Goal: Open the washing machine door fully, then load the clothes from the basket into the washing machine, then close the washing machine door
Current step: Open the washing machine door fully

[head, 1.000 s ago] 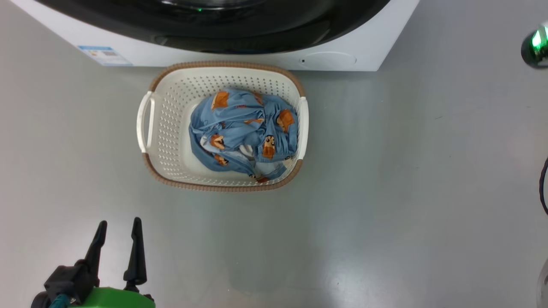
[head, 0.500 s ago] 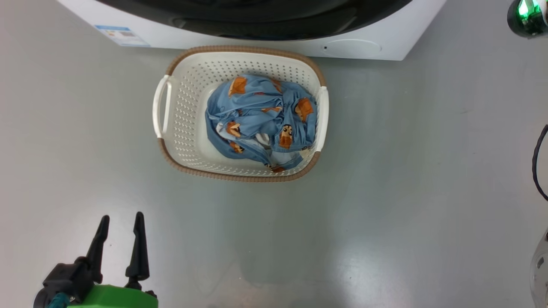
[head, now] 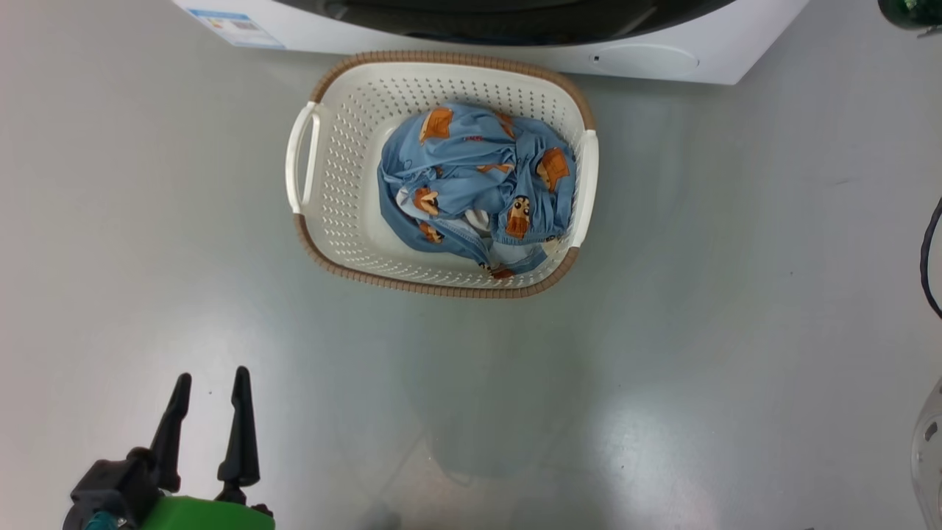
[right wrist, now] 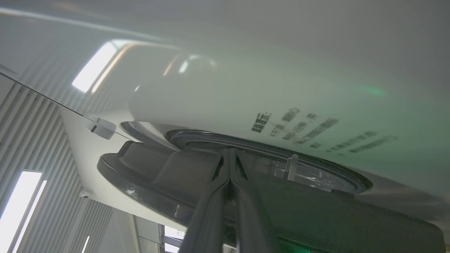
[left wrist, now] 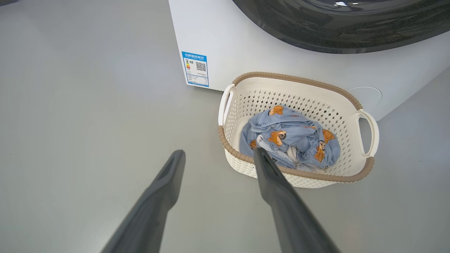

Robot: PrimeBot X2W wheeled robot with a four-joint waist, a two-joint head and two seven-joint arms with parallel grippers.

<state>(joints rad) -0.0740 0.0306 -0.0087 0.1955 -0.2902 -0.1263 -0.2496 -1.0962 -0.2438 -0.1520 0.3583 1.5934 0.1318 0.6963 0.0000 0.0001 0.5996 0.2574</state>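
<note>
The bunched light blue clothes printed with orange-brown bears (head: 471,169) lie in the right half of the cream-white perforated plastic basket with a brown woven-look rim (head: 338,184). White cloth shows near their middle. The basket stands on the grey floor (head: 662,331), just in front of the big white washing machine (head: 743,44). Its long axis runs left to right, parallel to the machine's front, with one handle at each end. The round cover (head: 642,59) low on the machine sits just beyond the basket's right far corner, and the blue label sticker (left wrist: 195,69) is at the machine's left corner. Above them curves the lower edge of the glossy black round washing machine door (left wrist: 337,31); whether it is ajar I cannot tell.

The left gripper (head: 211,379) hangs over bare floor, well apart from the basket, with its two dark fingers spread and nothing between them. In its wrist view, the right gripper (right wrist: 230,154) has its fingers pressed together, tips at a dark grey moulded rim under the white casing; contact is unclear. A black cable (head: 929,258) loops at the right edge.
</note>
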